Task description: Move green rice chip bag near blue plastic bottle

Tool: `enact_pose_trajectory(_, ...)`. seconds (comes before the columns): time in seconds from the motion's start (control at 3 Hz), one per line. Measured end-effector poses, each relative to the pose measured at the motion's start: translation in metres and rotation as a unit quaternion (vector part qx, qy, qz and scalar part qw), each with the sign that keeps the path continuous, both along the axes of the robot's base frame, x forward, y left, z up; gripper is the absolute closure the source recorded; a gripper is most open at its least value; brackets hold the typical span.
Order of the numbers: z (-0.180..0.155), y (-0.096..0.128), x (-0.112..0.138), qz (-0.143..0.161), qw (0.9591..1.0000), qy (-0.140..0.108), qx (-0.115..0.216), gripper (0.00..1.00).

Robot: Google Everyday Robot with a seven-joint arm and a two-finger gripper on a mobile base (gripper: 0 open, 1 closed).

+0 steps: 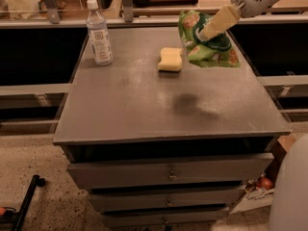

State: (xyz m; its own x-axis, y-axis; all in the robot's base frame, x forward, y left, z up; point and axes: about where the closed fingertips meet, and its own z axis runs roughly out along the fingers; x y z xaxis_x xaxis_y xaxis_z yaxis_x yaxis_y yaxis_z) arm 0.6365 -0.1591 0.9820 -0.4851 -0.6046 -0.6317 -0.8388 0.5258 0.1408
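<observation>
The green rice chip bag [208, 42] hangs in the air over the table's back right part, casting a shadow on the tabletop. My gripper [204, 33] comes in from the upper right and is shut on the bag's upper part, its pale fingers [219, 22] pressed against it. The blue plastic bottle [99, 32], clear with a white cap and label, stands upright at the table's back left corner, well to the left of the bag.
A pale yellow sponge [171, 59] lies on the grey tabletop [144, 109] between bottle and bag, just left of the bag. Drawers sit below the front edge. A shelf rail runs behind the table. A white robot part [291, 196] fills the lower right.
</observation>
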Motion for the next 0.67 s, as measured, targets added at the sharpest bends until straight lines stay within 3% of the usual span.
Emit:
enact_pose_trajectory(0.33, -0.005, 0.026, -0.016, 0.029, 0.9995, 0.007, -0.012, 1.0)
enact_pose_trajectory(0.67, -0.017, 0.045, -0.023, 0.037, 0.9987, 0.016, -0.032, 1.0)
